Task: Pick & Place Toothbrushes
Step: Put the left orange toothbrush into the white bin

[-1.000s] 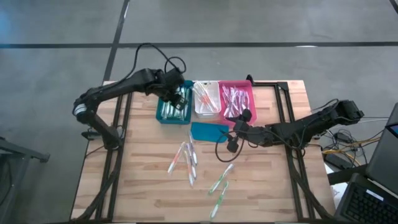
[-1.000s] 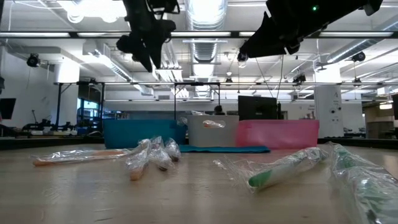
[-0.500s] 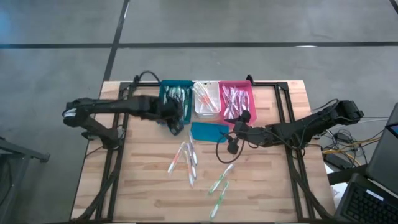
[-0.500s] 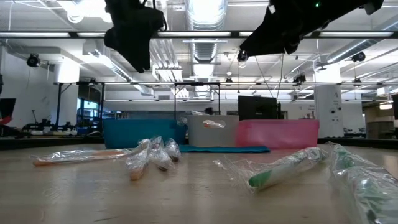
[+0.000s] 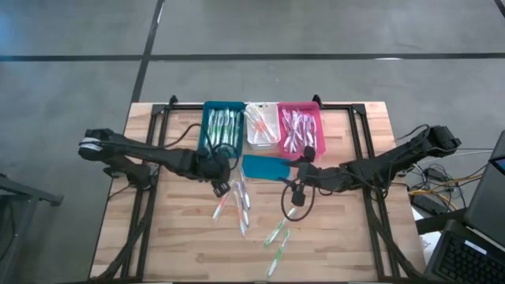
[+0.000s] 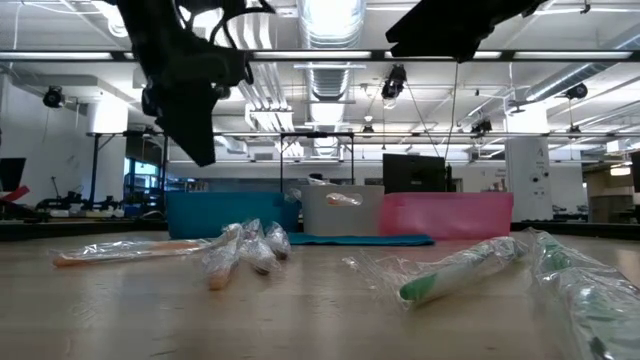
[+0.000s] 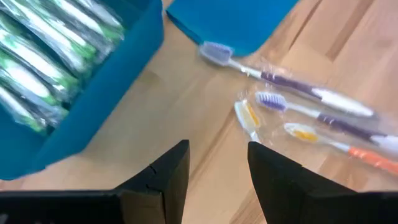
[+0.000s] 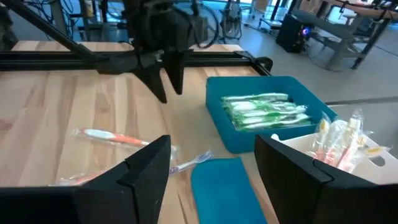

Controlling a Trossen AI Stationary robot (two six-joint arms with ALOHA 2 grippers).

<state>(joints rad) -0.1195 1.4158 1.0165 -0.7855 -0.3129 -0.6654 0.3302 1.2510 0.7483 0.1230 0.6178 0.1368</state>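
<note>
Grey concrete floor (image 5: 316, 28) all around, crossed by a dark stripe (image 5: 252, 57) running side to side and a second stripe (image 5: 150, 39) angling off it. Butcher-block wooden table (image 5: 181, 237) of pale planks, standing on a black metal frame (image 5: 146, 229). Beyond the table's right edge, tangled cables (image 5: 430, 170) and the corner of a dark laptop (image 5: 465, 252). Seen level across the tabletop: a big open workshop, exposed silver ducting (image 6: 330, 75) under the ceiling, bright light panels (image 6: 330, 15) overhead, white columns (image 6: 527, 150), a dark monitor (image 6: 415, 172) and scattered benches farther back.
</note>
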